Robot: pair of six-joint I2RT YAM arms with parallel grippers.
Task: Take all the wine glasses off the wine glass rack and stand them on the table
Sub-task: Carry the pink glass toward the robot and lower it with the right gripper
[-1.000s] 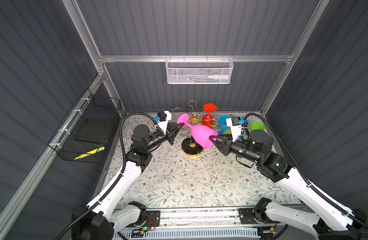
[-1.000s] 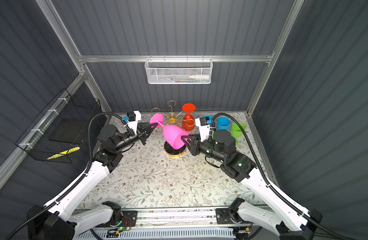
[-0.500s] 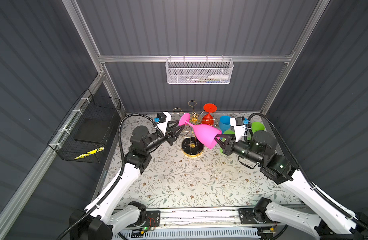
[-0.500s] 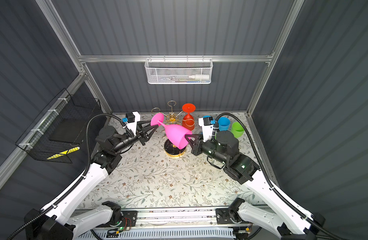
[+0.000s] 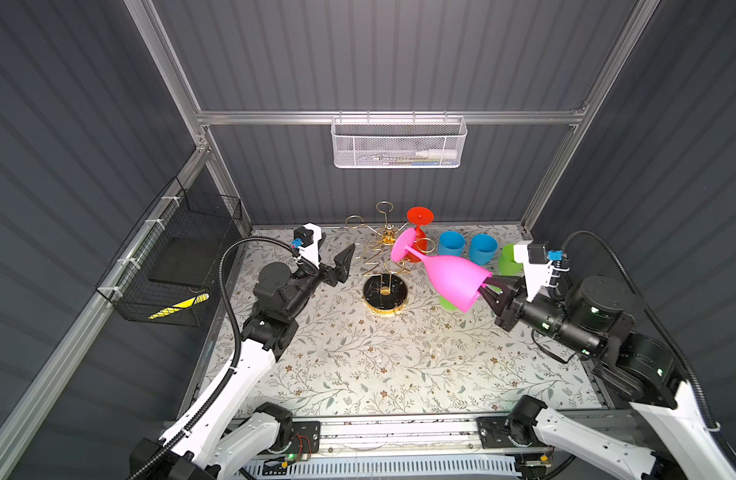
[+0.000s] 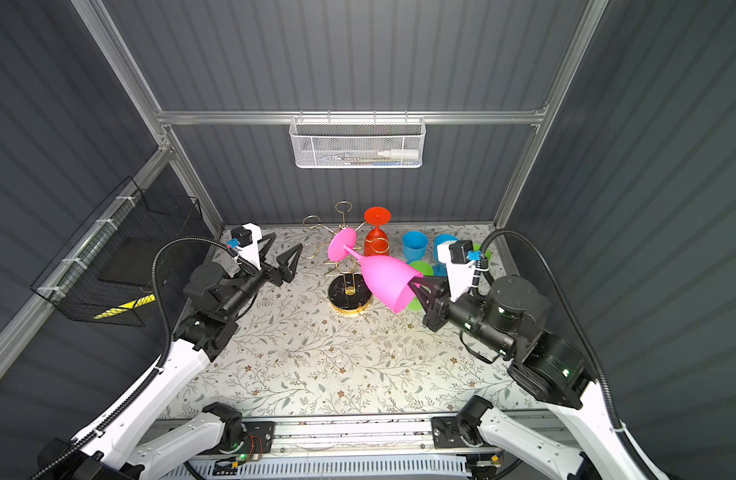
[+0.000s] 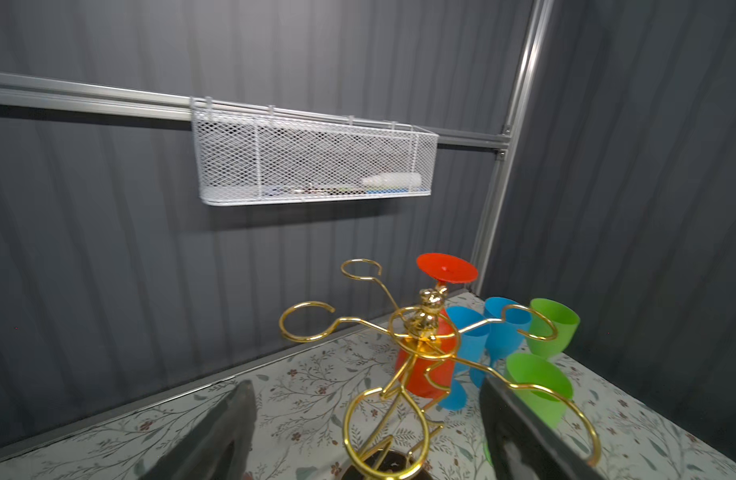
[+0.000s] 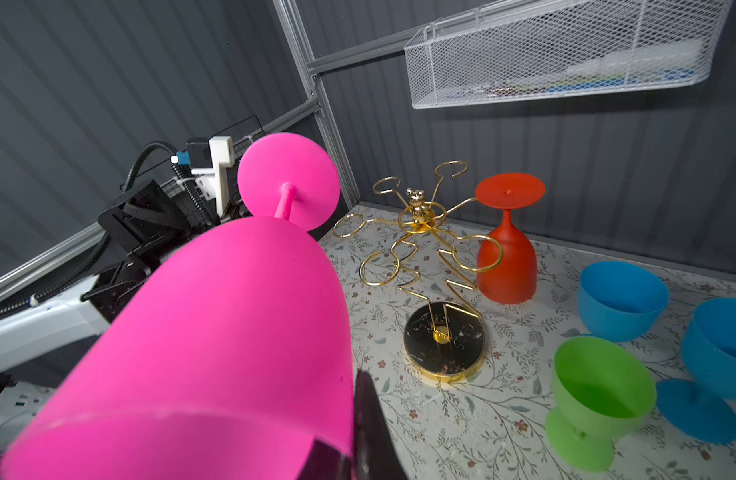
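Pink wine glass (image 5: 453, 280) is off the rack (image 5: 385, 293) and up in the air. It lies near horizontal above the desk (image 5: 358, 365), foot aimed back at the rack, mouth toward the right arm. Right gripper (image 5: 486, 289): jaws clamped on the bowl's rim, and that's the only hold. Left gripper (image 6: 284, 251): jaws wide, nothing in them, just beside the rack's near rings. Risks as I see them: a rim pinch on a long glass gives a lot of lever, so a quick wrist move could let it pivot or slide out of the jaws. In both top views the foot overlaps the rack arms and sits near the red glass (image 5: 419, 216), which is inverted at the rack's far side. The right wrist view shows a gap, but a swing that way could clip wire or red glass and tip the lot. A green glass (image 5: 447, 303) shows right under the bowl, with blue glasses (image 5: 451, 249) and another green one (image 5: 508, 257) close by. Lowering straight down would likely knock one. Left jaws could snag a ring if that arm pushes forward. Bare desk nearer the front looks the safer set-down.
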